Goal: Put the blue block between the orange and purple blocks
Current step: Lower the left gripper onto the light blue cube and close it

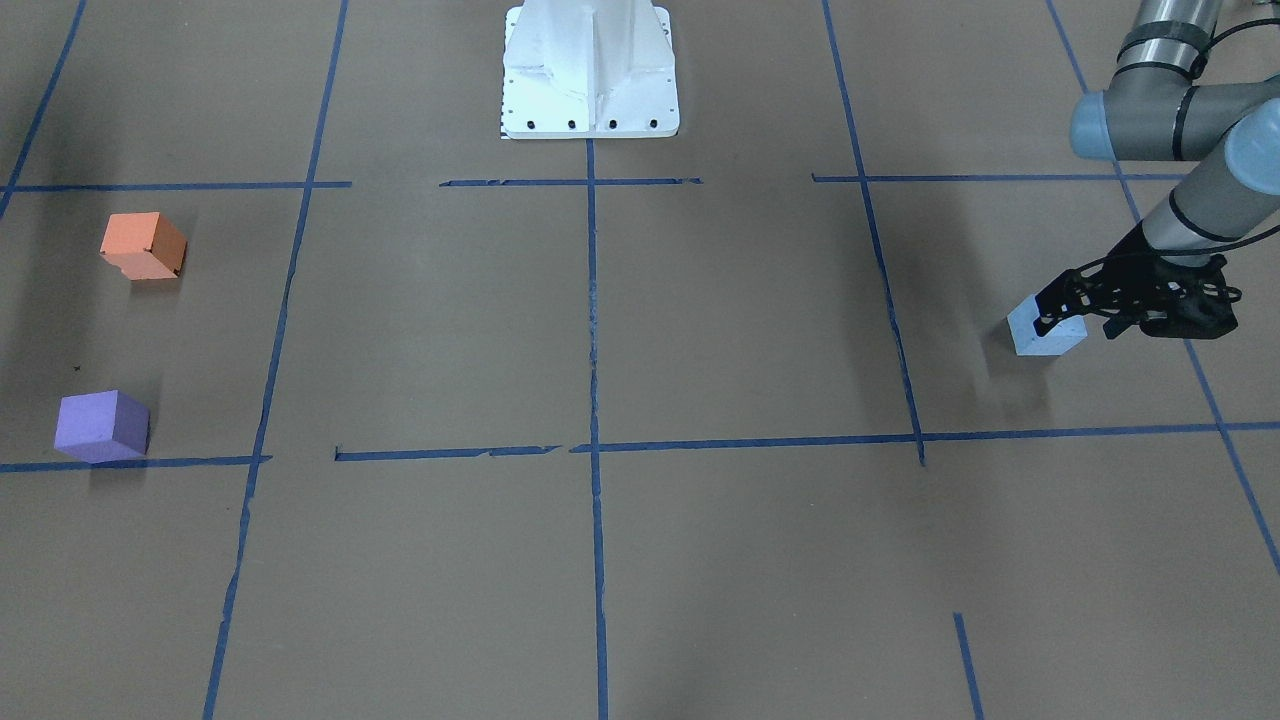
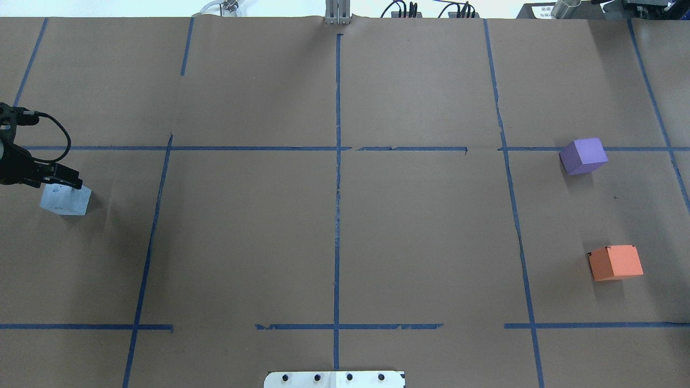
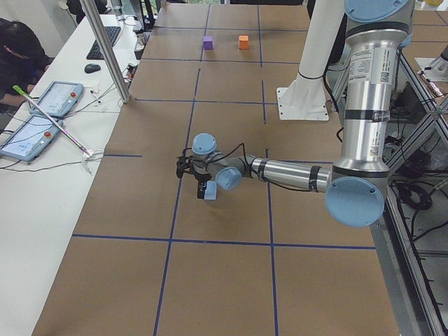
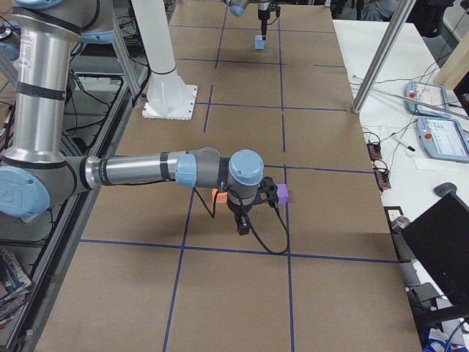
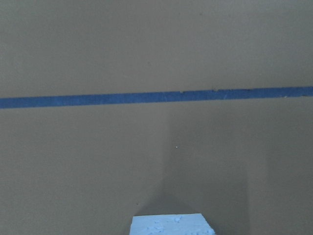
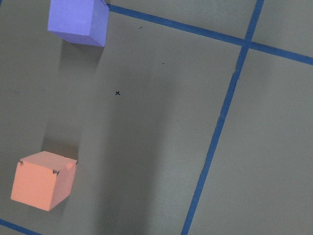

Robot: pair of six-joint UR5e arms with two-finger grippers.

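The pale blue block (image 1: 1040, 338) rests on the table at the robot's far left, also seen from overhead (image 2: 66, 200). My left gripper (image 1: 1072, 318) is right over its top, the jaws apart on either side; the left wrist view shows only the block's upper face (image 5: 171, 225). The orange block (image 2: 615, 262) and the purple block (image 2: 583, 156) sit apart at the robot's far right. My right gripper (image 4: 243, 226) hangs high above the table in front of them; I cannot tell if it is open or shut. Both blocks show in its wrist view: purple (image 6: 78, 22), orange (image 6: 43, 180).
Blue tape lines (image 2: 337, 188) divide the brown table into squares. The robot's white base (image 1: 590, 70) stands at the table's near middle edge. A bare gap of table (image 2: 598, 210) lies between the orange and purple blocks.
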